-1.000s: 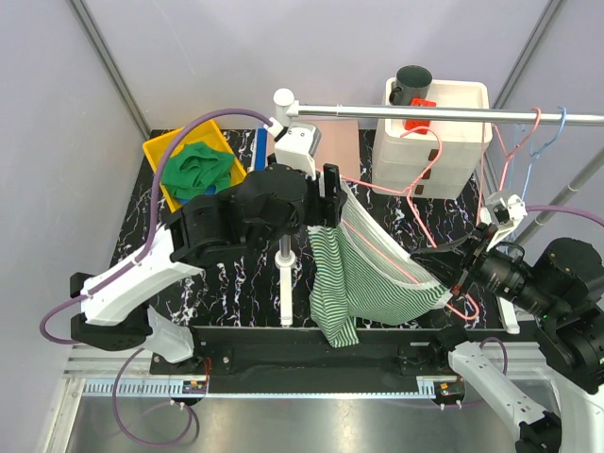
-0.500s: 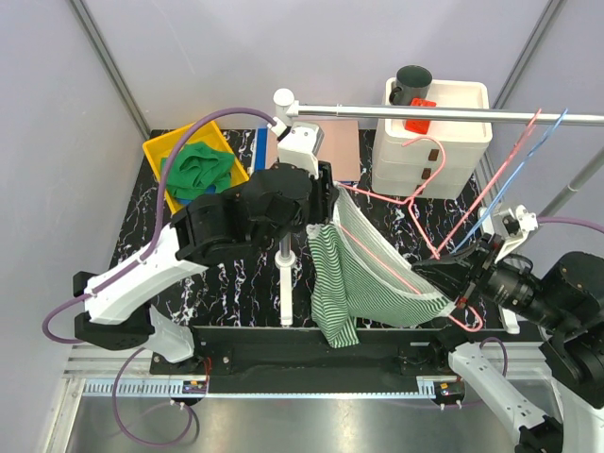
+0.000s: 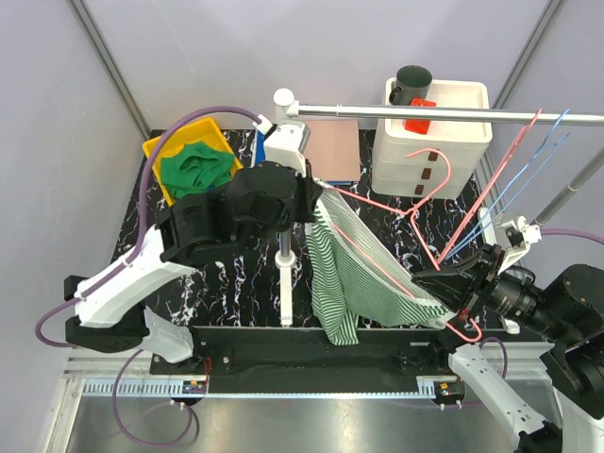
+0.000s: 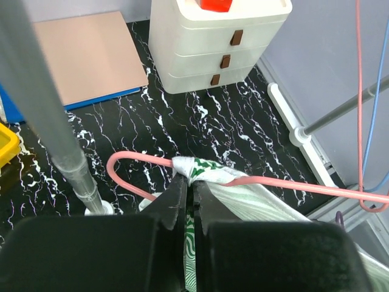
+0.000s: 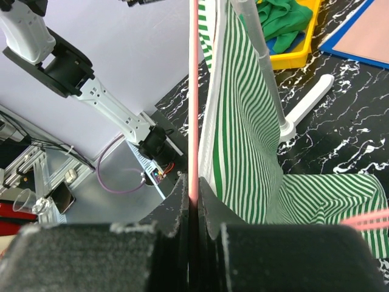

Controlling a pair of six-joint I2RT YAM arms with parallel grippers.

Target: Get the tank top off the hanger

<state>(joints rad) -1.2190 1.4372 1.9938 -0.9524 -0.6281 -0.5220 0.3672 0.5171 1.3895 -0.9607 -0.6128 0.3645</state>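
Observation:
A green-and-white striped tank top [image 3: 354, 269] hangs on a pink hanger [image 3: 377, 203], held slanted above the middle of the table. My left gripper [image 3: 316, 193] is shut on the tank top's strap [image 4: 193, 171] where it loops over the hanger's upper left end [image 4: 130, 163]. My right gripper [image 3: 451, 288] is shut on the pink hanger's lower bar [image 5: 193, 121], with the striped cloth [image 5: 243, 109] right beside its fingers. The garment's lower part sags to the table's near edge.
A metal rail [image 3: 425, 113] on a post [image 3: 284, 283] crosses above, with a pink and a blue hanger [image 3: 528, 160] on it at the right. A yellow bin [image 3: 193, 165] of green cloth stands back left, white drawers [image 3: 429, 142] back right, a tan board [image 3: 330, 151] between.
My left gripper has shut on the tank top's strap at the hanger's end. My right gripper, still holding the hanger, has moved slightly toward the table's near edge, and the spare hangers on the rail have swung.

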